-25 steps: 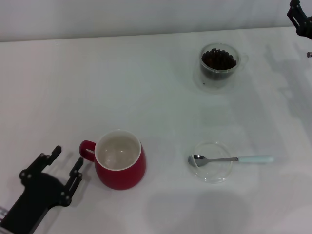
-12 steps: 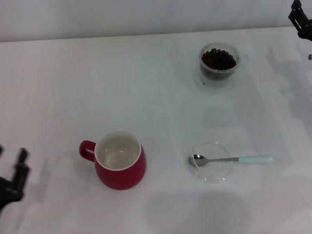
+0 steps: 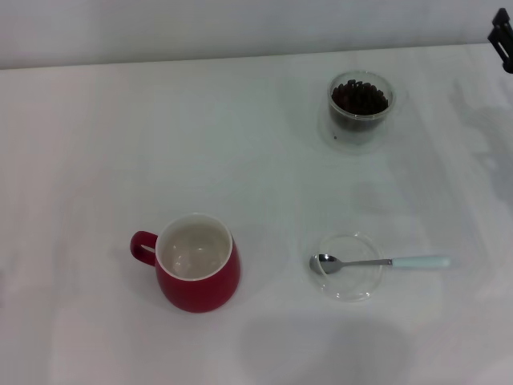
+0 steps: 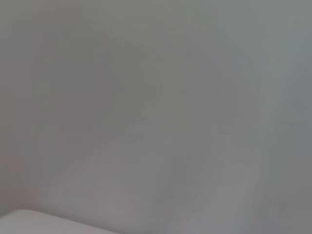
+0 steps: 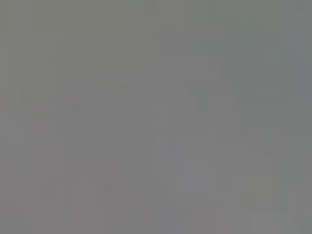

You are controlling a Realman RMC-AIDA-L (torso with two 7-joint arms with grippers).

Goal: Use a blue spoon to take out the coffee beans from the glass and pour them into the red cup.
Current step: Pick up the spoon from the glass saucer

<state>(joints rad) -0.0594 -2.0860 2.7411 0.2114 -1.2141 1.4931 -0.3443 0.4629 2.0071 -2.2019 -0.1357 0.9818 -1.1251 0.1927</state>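
Item one: the red cup, near left of the white table, upright, loop handle pointing left, cream inside showing nothing in it.

Item two: the blue spoon, near right, lying flat. Its metal bowl rests on a clear saucer; the pale blue handle runs out past the saucer's rim to the right, onto the table.

Item three: the glass, far right, upright, well apart from both the cup and the spoon.

Item four: the coffee beans, a dark heap inside the glass, filling its upper part. One dark speck shows low by the glass's left wall; whether it lies inside or outside I cannot tell.

Item five: my right gripper, only a black corner of it at the far right edge of the head view, away from every item. Whether my fingers there are spread or closed, I cannot tell.

Item six: my left gripper, out of sight in all views; its fingers are partly open. The right wrist view shows only featureless grey; the left also shows a pale edge at its lower left.
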